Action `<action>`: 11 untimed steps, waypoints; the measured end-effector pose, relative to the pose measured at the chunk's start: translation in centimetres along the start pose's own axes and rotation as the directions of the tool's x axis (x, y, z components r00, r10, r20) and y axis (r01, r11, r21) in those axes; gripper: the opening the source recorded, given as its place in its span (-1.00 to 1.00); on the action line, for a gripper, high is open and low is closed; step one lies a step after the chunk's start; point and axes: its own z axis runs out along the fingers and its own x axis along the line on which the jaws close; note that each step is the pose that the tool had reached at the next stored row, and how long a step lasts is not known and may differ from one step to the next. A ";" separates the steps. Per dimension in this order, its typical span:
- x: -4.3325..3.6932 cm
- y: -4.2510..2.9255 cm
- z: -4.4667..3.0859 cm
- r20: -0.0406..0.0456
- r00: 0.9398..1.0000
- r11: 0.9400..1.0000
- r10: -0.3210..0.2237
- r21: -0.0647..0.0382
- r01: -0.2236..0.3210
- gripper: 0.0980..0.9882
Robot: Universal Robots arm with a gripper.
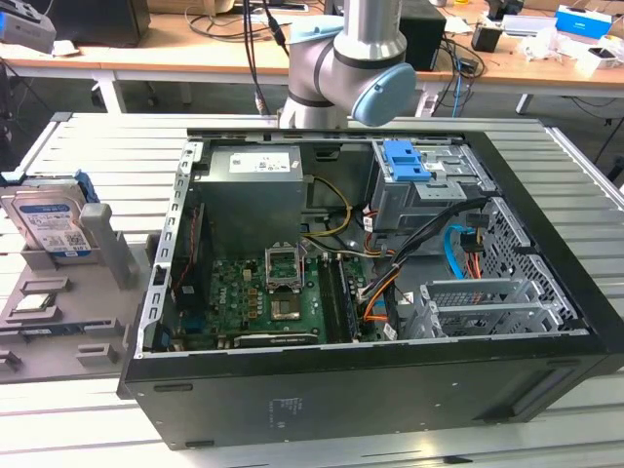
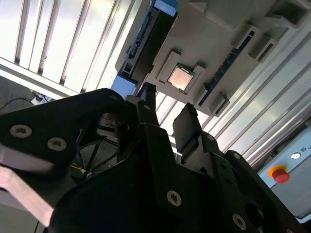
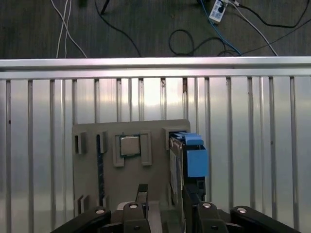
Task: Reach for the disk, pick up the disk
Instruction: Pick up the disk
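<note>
while its jaws stand apart, the tool (image 3: 166, 192) hovers empty near the disk (image 3: 187, 161).

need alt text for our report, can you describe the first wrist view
The disk stands on edge in a grey holder beside a small square chip, on a slatted metal table. The gripper hovers close by, jaws open, holding nothing.

Slatted metal table (image 1: 68, 424), open computer case (image 1: 341, 400), grey parts holder (image 1: 58, 327) beside it
</note>
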 end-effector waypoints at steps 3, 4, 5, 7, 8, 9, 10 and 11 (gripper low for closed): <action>-0.72 0.01 0.00 0.000 1.000 1.000 0.000 0.000 0.000 -0.28; -0.93 0.02 0.00 0.000 1.000 1.000 0.000 0.000 0.000 -0.28; -1.17 0.09 0.01 0.000 1.000 1.000 0.000 0.000 0.000 -0.28; -1.41 0.44 0.03 0.000 1.000 1.000 0.000 0.000 0.000 -0.28; -1.45 0.56 0.05 0.000 1.000 1.000 0.000 0.000 0.000 -0.28; -1.49 0.67 0.07 0.000 1.000 1.000 0.000 0.000 0.000 -0.28; -1.53 0.77 0.10 0.000 1.000 1.000 0.000 0.000 0.000 -0.28; -1.57 0.88 0.13 0.000 1.000 1.000 0.000 0.000 0.000 -0.28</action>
